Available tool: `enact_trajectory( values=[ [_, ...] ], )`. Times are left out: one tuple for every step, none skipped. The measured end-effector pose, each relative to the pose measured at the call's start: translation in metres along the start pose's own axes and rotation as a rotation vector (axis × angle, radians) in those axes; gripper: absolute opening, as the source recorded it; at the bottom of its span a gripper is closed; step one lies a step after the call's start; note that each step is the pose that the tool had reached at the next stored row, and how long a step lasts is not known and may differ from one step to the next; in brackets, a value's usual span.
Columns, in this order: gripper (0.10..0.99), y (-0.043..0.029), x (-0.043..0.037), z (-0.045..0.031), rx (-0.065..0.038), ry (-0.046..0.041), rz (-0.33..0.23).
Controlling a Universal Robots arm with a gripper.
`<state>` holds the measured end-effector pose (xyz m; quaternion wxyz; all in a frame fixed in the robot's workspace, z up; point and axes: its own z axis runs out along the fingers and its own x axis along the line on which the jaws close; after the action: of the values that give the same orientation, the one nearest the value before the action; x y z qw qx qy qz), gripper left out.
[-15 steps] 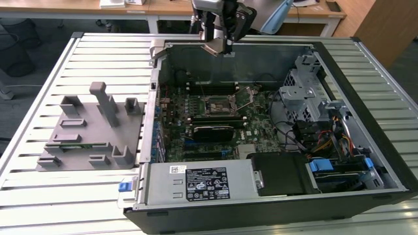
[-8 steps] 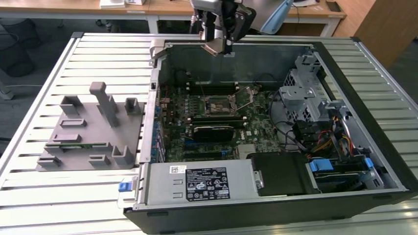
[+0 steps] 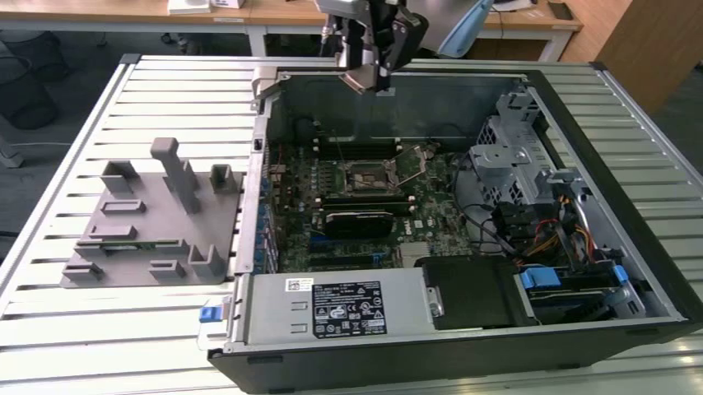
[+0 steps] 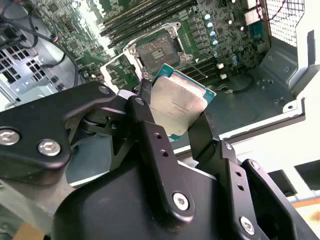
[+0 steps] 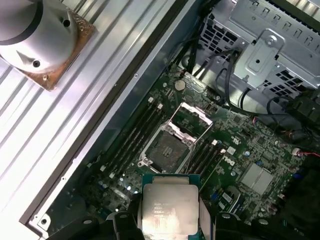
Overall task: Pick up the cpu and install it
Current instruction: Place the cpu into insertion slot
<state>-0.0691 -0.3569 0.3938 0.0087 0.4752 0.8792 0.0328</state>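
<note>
My gripper (image 4: 176,114) is shut on the cpu (image 4: 178,101), a flat square chip with a silvery top and a thin green rim, held by two opposite edges between the black fingers (image 4: 148,107). In the first wrist view the cpu (image 5: 167,207) hangs above the motherboard, a short way off from the socket (image 5: 167,148). The socket stands open, its metal load plate (image 5: 193,118) tipped up. In the exterior view my gripper (image 3: 381,85) hovers high over the far wall of the open computer case (image 3: 263,206), and the socket (image 3: 370,174) lies below it on the board.
A grey plastic fixture (image 3: 143,222) with upright blocks sits on the slatted table (image 3: 66,329) at the exterior view's left. Inside the case are memory slots (image 5: 135,137), a metal drive cage (image 3: 512,156), loose cables (image 3: 528,239) and a power supply (image 3: 329,304).
</note>
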Motion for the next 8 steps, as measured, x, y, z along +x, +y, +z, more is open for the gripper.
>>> enact_trajectory(
  values=[
    [0.541, 0.0, 0.0, 0.0002, 0.0, -0.0012, 0.017],
    [0.541, 0.0, 0.0, 0.0004, 0.0, -0.0023, 0.035],
    [0.541, 0.0, 0.0, 0.0006, -0.001, -0.0035, 0.052],
    [0.541, 0.0, 0.0, 0.0008, -0.001, -0.0047, 0.07],
    [0.541, 0.0, 0.0, 0.001, -0.001, -0.0059, 0.088],
    [0.541, 0.0, 0.0, 0.0013, -0.001, -0.0071, 0.106],
    [0.541, -0.0001, 0.0, 0.0015, -0.002, -0.0082, 0.122],
    [0.541, -0.0001, 0.0, 0.0017, -0.002, -0.0093, 0.137]
  ],
)
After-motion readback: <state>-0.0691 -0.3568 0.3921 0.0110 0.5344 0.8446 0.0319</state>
